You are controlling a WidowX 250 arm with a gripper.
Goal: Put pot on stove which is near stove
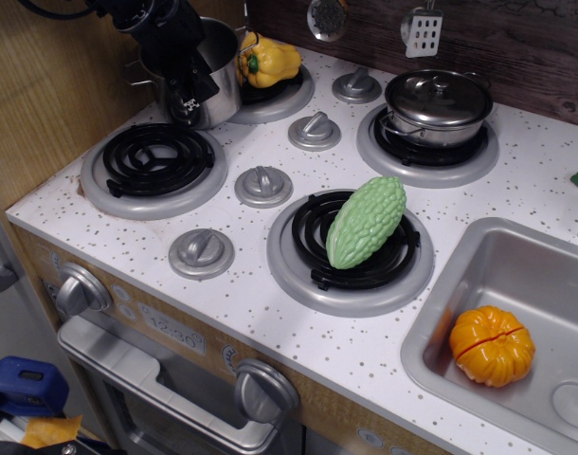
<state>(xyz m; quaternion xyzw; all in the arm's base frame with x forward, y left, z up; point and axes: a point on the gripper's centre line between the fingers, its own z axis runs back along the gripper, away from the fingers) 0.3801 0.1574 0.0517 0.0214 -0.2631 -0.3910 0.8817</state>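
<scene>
The tall shiny steel pot (221,83) stands at the back left of the white cooktop, at the left edge of the back-left burner (275,97). My black gripper (188,93) comes down from the top left and is shut on the pot's near-left rim, one finger outside the wall. The front-left stove burner (156,159), a black coil in a grey ring, lies bare just in front of the pot. The pot's left side is hidden behind the gripper.
A yellow pepper (271,59) sits on the back-left burner. A green bitter gourd (366,221) lies on the front-right burner. A lidded low pot (438,102) is on the back-right burner. An orange pumpkin (492,345) lies in the sink (545,270). Grey knobs (262,184) stand between the burners. A wooden wall (43,85) is on the left.
</scene>
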